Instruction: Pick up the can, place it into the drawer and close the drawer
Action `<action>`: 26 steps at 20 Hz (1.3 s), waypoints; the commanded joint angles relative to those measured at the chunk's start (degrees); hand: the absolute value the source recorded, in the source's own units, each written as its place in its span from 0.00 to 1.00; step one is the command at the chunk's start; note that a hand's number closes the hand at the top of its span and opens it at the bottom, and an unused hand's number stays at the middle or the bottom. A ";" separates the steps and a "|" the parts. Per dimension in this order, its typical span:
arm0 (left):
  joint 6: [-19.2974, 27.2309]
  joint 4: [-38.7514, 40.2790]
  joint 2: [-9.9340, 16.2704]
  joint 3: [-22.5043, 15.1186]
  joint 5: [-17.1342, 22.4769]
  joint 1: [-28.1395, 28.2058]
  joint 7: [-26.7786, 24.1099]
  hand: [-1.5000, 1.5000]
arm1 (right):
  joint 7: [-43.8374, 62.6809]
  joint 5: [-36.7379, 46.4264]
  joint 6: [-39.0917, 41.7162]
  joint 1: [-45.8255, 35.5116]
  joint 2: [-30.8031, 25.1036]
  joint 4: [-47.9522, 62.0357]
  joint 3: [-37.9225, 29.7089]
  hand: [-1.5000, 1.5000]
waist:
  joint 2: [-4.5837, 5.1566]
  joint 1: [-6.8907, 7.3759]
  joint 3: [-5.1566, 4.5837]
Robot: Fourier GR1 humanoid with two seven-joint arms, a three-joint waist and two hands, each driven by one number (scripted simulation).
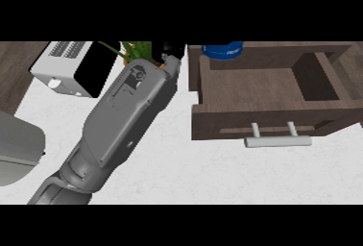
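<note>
The blue can [223, 50] stands upright at the back rim of the open drawer [269, 91], its long axis vertical; only its rounded lower body shows, cut off by the view's top. The drawer is a dark wooden box with a smooth inner floor and a pale metal bar handle [278, 141] on its front. The left robot hand [168, 54] is mostly hidden beyond its grey forearm [124, 115]; whether it is clenched or released cannot be told. The desk [212, 178] is white and speckled, carrying a white toaster [67, 67].
</note>
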 commanded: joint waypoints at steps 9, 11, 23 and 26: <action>4.31 10.17 0.00 -8.23 12.34 -8.68 -3.68 1.00 | 2.18 -2.69 -0.54 2.08 1.38 -6.18 -0.44 0.00 | -0.08 -0.83 0.00; 4.47 16.72 0.00 -8.15 14.30 -11.76 -8.38 1.00 | 1.79 1.78 -1.04 -2.39 0.09 -1.09 1.44 0.00 | 0.47 -1.44 0.04; 5.08 24.67 0.00 -15.53 23.76 -14.25 -11.97 1.00 | 2.31 -0.95 -0.99 0.12 1.62 -4.34 1.96 0.00 | 0.59 -2.77 0.06; 8.10 25.35 0.00 -19.18 26.22 -14.98 -10.79 1.00 | 2.92 -0.98 -0.25 -2.33 -1.31 -0.87 0.62 0.00 | 0.80 -3.80 0.13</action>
